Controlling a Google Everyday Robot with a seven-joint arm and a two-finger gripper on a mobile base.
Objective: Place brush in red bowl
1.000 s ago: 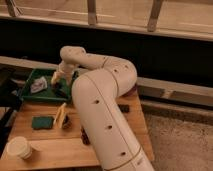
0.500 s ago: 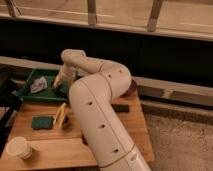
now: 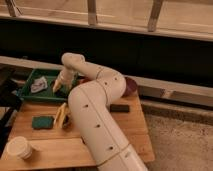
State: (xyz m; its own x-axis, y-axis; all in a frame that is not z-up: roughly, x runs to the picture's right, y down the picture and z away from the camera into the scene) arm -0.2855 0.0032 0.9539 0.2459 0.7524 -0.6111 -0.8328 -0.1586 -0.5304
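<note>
My gripper (image 3: 59,86) hangs at the end of the white arm (image 3: 95,107), low over the right half of the green tray (image 3: 30,92). It points down into the tray, where a dark patch lies under its tip. I cannot make out the brush; it may be hidden beneath the gripper. The red bowl is at the back right, and the arm covers part of the table.
A grey crumpled item (image 3: 38,86) lies in the tray's left part. On the wooden table (image 3: 55,145) are a green sponge (image 3: 42,121), a pale yellow wedge (image 3: 61,115), a white cup (image 3: 20,147) and a flat black block (image 3: 119,107). The red bowl (image 3: 131,86) sits at the back right.
The gripper has dropped lower into the green tray and shifted slightly left. Nothing on the table has moved.
</note>
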